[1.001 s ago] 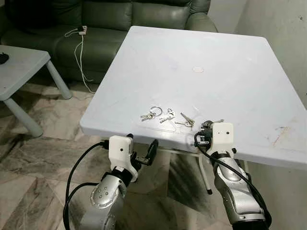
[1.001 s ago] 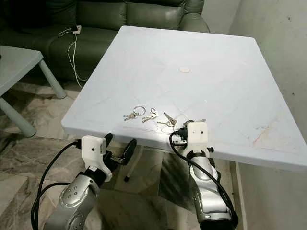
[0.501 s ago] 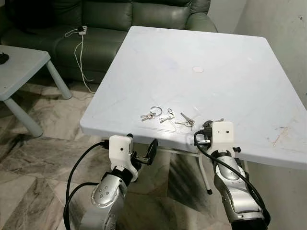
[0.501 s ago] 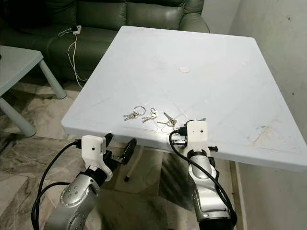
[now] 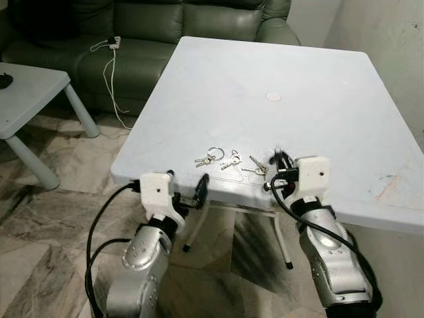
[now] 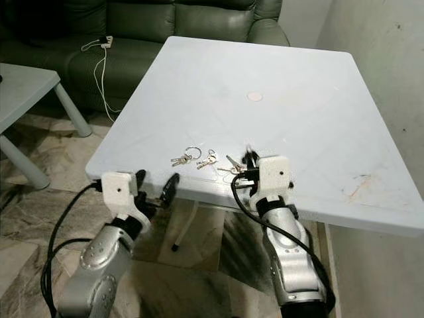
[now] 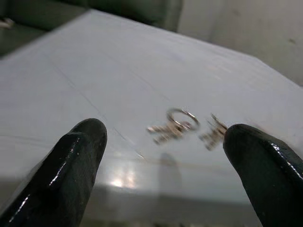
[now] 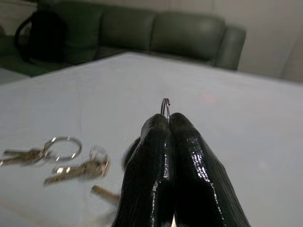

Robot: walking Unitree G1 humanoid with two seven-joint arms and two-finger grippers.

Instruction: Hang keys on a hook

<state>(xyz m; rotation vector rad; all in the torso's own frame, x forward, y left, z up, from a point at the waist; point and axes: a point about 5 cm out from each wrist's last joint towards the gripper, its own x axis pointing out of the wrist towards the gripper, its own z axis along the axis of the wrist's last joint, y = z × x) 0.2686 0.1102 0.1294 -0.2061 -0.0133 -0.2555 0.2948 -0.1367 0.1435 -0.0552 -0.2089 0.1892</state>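
Observation:
Three small bunches of silver keys lie near the front edge of the white table (image 5: 318,86): one with a big ring (image 5: 208,158), a middle bunch (image 5: 231,159) and a right one (image 5: 257,167). My right gripper (image 5: 281,158) hovers just right of them, above the table, shut on a thin key ring (image 8: 165,105) that sticks up between its fingertips. Whatever hangs from that ring is hidden. My left gripper (image 5: 187,180) is at the table's front edge, below the ringed bunch, open; its fingers (image 7: 78,161) stand wide apart with nothing between them.
A dark green sofa (image 5: 165,26) with a white charger cable (image 5: 109,59) stands behind the table. A low white side table (image 5: 30,93) is at the left, a wall (image 5: 397,46) at the right. Tiled floor (image 5: 59,218) lies below.
My right gripper has risen and moved forward from the table's edge to just above the tabletop, still shut. The left gripper has lifted and shifted left, up to the edge.

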